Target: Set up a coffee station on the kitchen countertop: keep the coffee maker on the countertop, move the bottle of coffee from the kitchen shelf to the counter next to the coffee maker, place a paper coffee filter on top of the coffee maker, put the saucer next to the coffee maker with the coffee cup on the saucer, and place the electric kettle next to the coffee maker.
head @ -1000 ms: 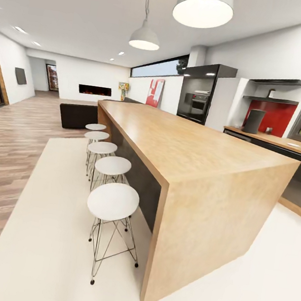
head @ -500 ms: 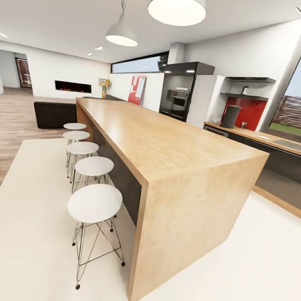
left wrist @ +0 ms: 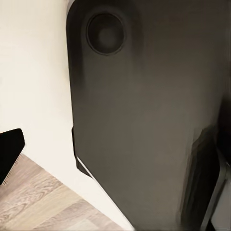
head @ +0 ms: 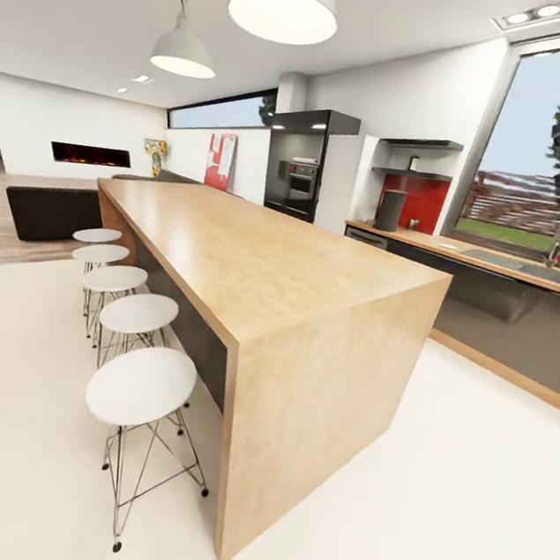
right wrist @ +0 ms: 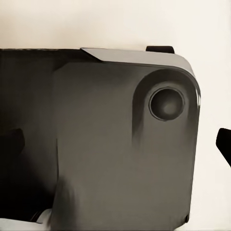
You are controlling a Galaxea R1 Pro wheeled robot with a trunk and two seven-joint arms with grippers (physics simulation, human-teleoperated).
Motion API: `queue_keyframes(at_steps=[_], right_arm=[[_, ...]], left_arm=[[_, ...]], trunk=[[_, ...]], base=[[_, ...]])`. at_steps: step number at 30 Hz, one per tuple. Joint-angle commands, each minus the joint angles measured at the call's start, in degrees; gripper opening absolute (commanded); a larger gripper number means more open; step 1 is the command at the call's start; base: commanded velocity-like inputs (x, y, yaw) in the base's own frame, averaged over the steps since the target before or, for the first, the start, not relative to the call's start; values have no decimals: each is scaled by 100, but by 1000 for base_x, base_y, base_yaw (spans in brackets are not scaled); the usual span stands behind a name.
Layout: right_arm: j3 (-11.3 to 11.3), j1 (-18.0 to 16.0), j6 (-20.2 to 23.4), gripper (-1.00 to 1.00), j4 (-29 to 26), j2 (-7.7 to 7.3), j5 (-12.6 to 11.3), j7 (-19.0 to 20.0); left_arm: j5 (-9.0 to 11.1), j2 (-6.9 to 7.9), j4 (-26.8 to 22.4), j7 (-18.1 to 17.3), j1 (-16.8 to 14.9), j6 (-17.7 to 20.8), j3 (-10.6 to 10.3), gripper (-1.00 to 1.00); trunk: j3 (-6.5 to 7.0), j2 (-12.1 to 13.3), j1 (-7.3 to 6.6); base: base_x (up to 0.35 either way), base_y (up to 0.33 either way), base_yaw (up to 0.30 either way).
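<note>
One long wooden island [head: 255, 268] takes up the middle of the head view, standing on a pale floor [head: 430, 479], far forward of both end effectors. Beyond its far corner, further still from them, the kitchen worktop [head: 428, 241] runs along the wall over grey cabinet fronts, with an inset steel sink [head: 518, 264] below a big window [head: 545, 166]. A black oven tower [head: 303, 163] stands past the worktop's far end. Five white stools [head: 141, 383] line the island's other side, and two white pendant lamps [head: 283, 4] hang above it.

Two dark shelves are fixed to the wall over the worktop, above a red splashback [head: 424, 202]. On the lower kitchen shelf [head: 411, 173] stands one small item [head: 413, 163], too small to identify. A tall dark grey item [head: 389, 210] stands on the worktop below it, too blurred to name, and a small flat white thing [head: 448, 245] lies on the worktop nearby.

Down low, the left end effector [left wrist: 9, 154] shows as a single black tip beside the robot's dark base panel [left wrist: 144, 120], over pale floor and wood planks [left wrist: 43, 202]. The right end effector [right wrist: 225, 144] shows two black tips, one over that dark panel and one beside it. Whether the left one is wide or narrow, I cannot tell.
</note>
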Motion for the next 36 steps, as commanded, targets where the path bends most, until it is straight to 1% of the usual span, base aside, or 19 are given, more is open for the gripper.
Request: queue_keyframes(at_steps=[1, 36], right_arm=[[-2, -5, -17, 100, 6, 1, 1, 2], [7, -5, -20, 100, 6, 1, 1, 2]], left_arm=[[2, 0, -6, -1, 2, -3, 3, 100], [2, -7, -6, -1, 1, 6, -9, 100]], trunk=[[10, 39, -23], [546, 1442, -792]], base=[[0, 0, -249], [0, 0, -249]])
